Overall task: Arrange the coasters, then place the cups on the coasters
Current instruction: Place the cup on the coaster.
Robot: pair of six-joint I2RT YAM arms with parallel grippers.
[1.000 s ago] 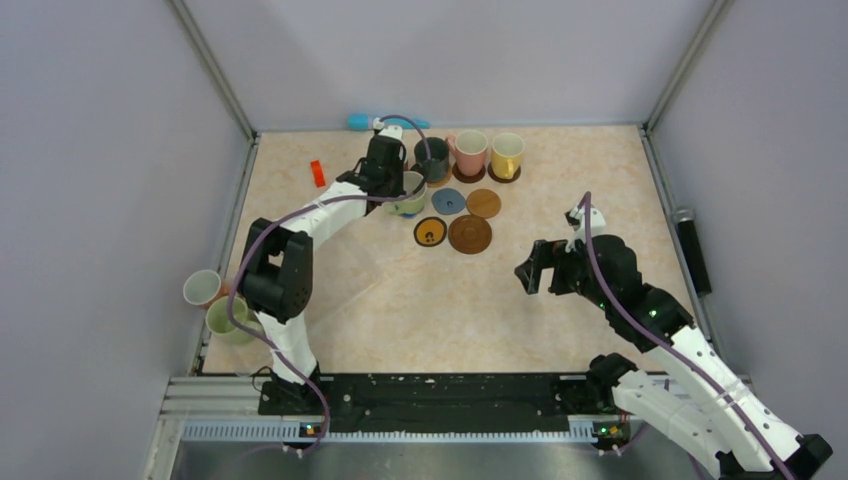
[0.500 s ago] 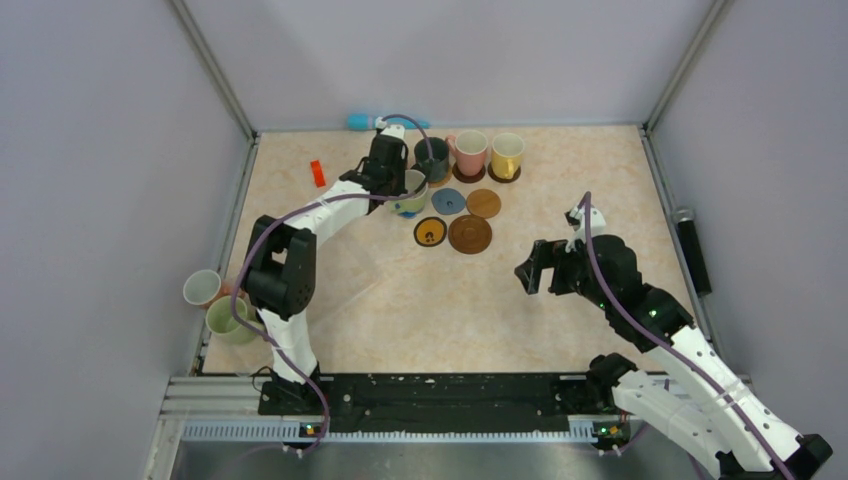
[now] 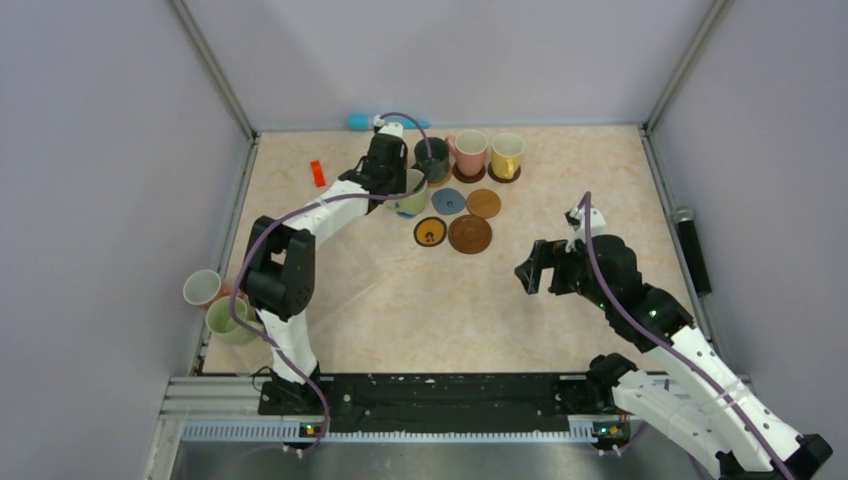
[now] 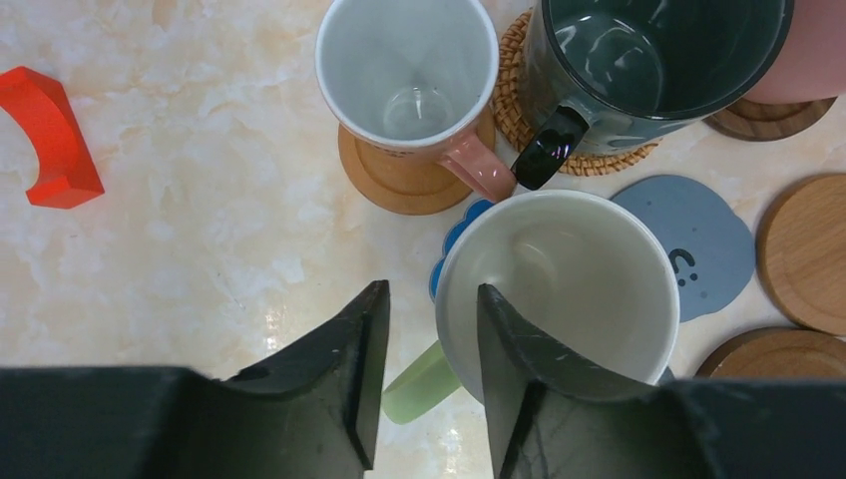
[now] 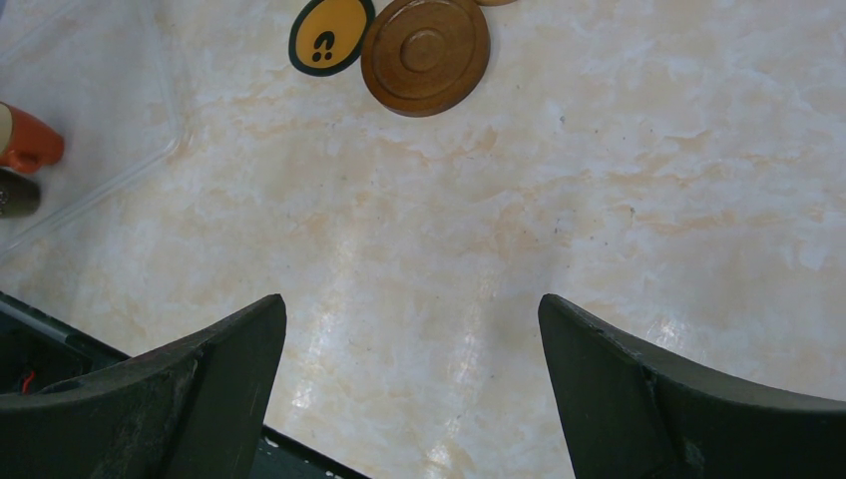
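Observation:
A pale green cup (image 4: 559,289) stands on a bright blue scalloped coaster (image 4: 447,244). My left gripper (image 4: 431,291) is open over the cup's rim, one finger inside the cup and the other outside by the green handle, with a gap to the wall. Behind it a pink-handled cup (image 4: 407,70) sits on a tan coaster (image 4: 394,190) and a dark grey cup (image 4: 648,60) on a woven one (image 4: 511,100). Pink (image 3: 470,150) and yellow (image 3: 507,152) cups stand on coasters. Grey-blue (image 4: 703,244), tan (image 3: 484,203), dark brown (image 5: 424,50) and black-rimmed (image 5: 327,35) coasters lie bare. My right gripper (image 5: 409,304) is open over bare table.
A red block (image 4: 50,135) lies left of the cups. Two more cups (image 3: 202,288) (image 3: 222,320) stand at the left edge, an orange one (image 5: 28,140) beside them. A blue object (image 3: 358,122) lies by the back wall, a black bar (image 3: 690,250) along the right edge.
My left gripper's jaws have parted and let go of the pale green cup's wall. Neither arm has visibly moved.

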